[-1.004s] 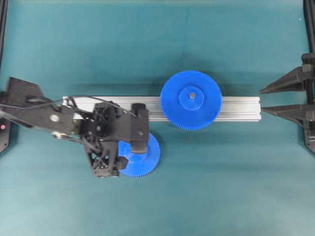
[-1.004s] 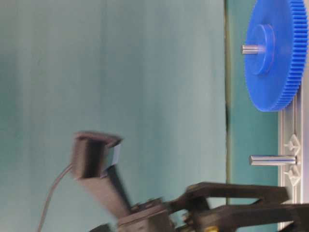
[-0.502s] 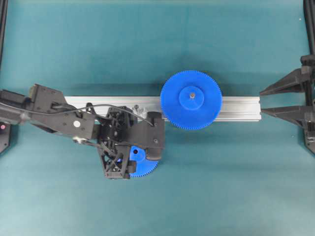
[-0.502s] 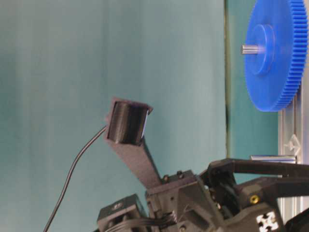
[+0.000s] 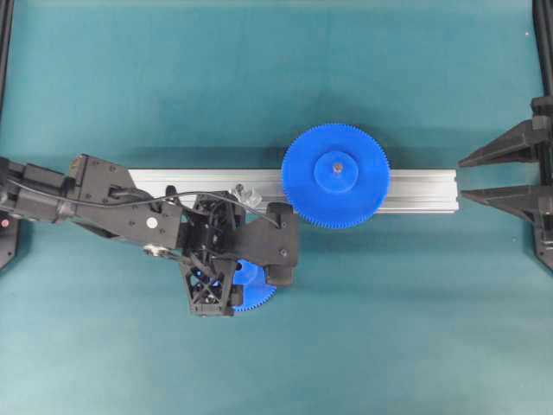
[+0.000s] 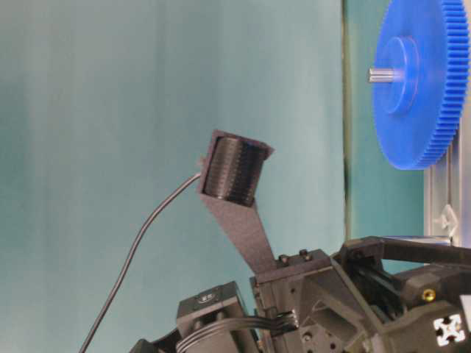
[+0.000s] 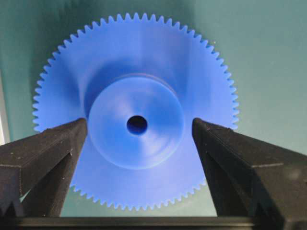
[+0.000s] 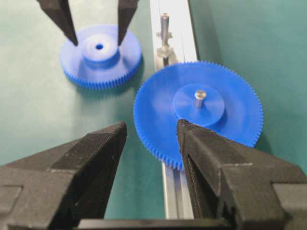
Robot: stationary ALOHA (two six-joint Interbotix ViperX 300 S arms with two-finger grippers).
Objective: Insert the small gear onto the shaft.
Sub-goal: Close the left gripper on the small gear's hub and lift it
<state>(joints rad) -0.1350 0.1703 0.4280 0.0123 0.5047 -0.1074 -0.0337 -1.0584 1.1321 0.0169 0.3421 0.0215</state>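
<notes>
Our left gripper (image 7: 139, 143) gapes wide astride the gear (image 7: 135, 112) hub, seemingly not touching; we should centre, then close evenly. Right gripper (image 8: 148, 139) idles open.

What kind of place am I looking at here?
Probably a robotics lab test bench: a teal mat, an aluminium rail carrying the wider blue gear, and two black robot arms, nothing homelike.

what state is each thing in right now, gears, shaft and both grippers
small gear: flat on the mat, hub up, not on the shaft, not gripped yet
shaft: upright on the rail, bare
wider gear: mounted on its own pin on the rail
left gripper: open, fingers either side of the small gear's hub
right gripper: open, empty, away from the parts
</notes>
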